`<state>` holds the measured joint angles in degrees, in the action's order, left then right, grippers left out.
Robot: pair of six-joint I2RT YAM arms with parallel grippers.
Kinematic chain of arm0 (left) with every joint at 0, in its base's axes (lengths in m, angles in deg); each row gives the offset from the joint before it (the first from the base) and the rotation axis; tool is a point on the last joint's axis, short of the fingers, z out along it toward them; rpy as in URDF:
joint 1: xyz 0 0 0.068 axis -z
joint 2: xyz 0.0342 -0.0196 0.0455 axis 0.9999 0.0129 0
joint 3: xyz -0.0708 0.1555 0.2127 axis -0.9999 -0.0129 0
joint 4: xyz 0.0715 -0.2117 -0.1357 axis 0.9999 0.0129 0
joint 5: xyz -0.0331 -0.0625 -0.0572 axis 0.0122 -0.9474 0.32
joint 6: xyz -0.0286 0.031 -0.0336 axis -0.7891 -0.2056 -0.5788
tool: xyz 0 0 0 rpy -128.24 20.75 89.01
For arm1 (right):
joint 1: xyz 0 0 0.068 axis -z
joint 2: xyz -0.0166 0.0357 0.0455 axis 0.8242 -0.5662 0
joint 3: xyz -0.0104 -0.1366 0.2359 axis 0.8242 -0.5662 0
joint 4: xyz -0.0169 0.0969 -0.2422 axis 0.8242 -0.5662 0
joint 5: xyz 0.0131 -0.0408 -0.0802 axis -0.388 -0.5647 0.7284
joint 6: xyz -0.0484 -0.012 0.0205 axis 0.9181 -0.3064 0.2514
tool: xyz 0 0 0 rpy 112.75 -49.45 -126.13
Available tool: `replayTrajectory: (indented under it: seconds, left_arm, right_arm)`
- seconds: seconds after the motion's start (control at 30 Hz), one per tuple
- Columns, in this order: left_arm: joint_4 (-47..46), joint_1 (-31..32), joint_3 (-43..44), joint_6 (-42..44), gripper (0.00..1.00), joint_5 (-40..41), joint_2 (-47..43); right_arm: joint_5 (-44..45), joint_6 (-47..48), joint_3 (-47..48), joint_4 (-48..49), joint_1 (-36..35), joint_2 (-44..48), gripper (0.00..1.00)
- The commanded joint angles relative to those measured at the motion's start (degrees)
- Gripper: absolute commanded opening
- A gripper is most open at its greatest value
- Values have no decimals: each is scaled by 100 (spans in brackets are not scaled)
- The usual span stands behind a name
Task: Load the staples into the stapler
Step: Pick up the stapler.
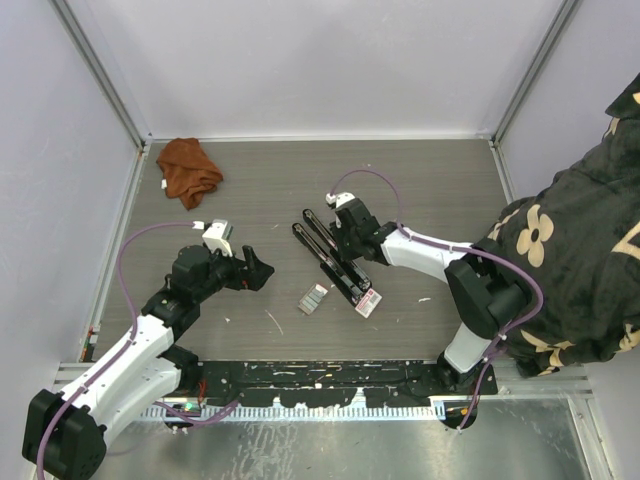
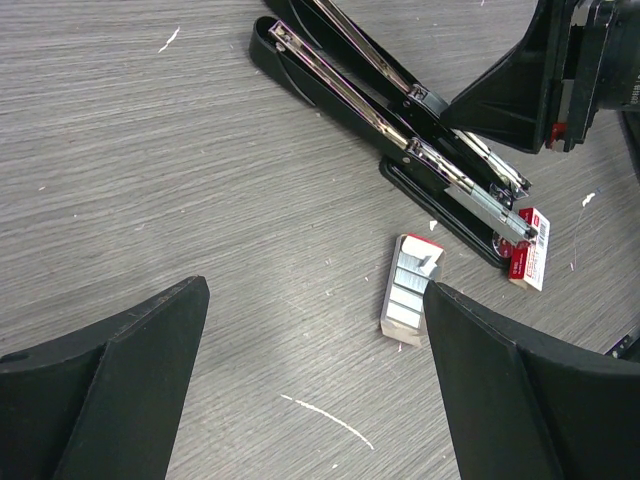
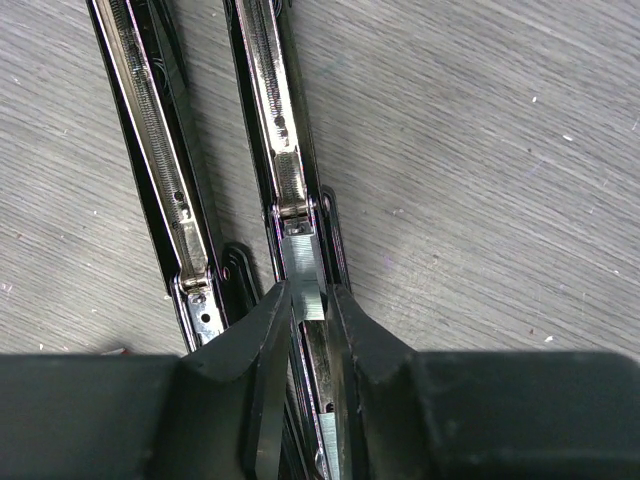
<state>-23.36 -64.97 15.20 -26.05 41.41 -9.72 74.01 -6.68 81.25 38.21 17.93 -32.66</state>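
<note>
free: table right of stapler | blocked: staples, box at its near end | cloth far-left corner

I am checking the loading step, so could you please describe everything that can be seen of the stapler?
The stapler is black, long and narrow. It lies opened out on the grey wood-grain table, with a second opened-out stapler nearly parallel beside it. Each stapler shows a shiny metal channel. In the right wrist view, a silvery staple strip sits in one channel, and the right gripper has a fingertip close on either side of it. The red-and-white box lies at the near end.
</note>
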Motion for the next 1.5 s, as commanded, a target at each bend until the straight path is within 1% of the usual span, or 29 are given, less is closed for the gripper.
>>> replayTrajectory:
  seconds: [0.0, 0.4, 0.67, 0.7, 0.87, 1.0, 1.07, 1.13, 1.23, 1.37, 1.47]
  left_arm:
    - [-88, -21, 151, -16, 91, -91, -64]
    - [-82, -20, 160, -13, 91, -113, -69]
    - [-56, -21, 204, -69, 91, -142, -94]
    - [-53, -21, 226, -113, 91, -175, -97]
    - [-368, -21, 252, -461, 91, -504, -91]
    - [-844, -17, 279, -992, 90, -908, -47]
    - [-1363, -13, 230, -1471, 90, -1214, -21]
    - [-1907, -5, 197, -2021, 90, -1511, 50]
    - [-2556, 75, 227, -2506, 90, -1653, 130]
    - [-3034, 365, 408, -2703, 91, -1615, 221]
    - [-3366, 670, 613, -2689, 91, -1627, 362]
  right_arm:
    - [96, 43, 242, 182, 4, -66, 24]
    - [136, 11, 239, 167, 5, -12, 10]
    - [346, 42, 231, 148, -3, 412, 3]
    - [377, 55, 225, 140, -1, 494, 1]
    - [275, 7, 132, 185, 1, 891, 1]
    - [-162, -281, -24, 339, -1, 1357, 1]
    - [-614, -530, -217, 628, -2, 1738, 1]
    - [-1101, -823, -493, 1182, 5, 2187, 1]
    - [-1756, -1349, -968, 2073, 5, 2887, 1]
    - [-2528, -2025, -1568, 3397, -4, 3459, 1]
    - [-2989, -2483, -1921, 4286, -9, 3674, 1]
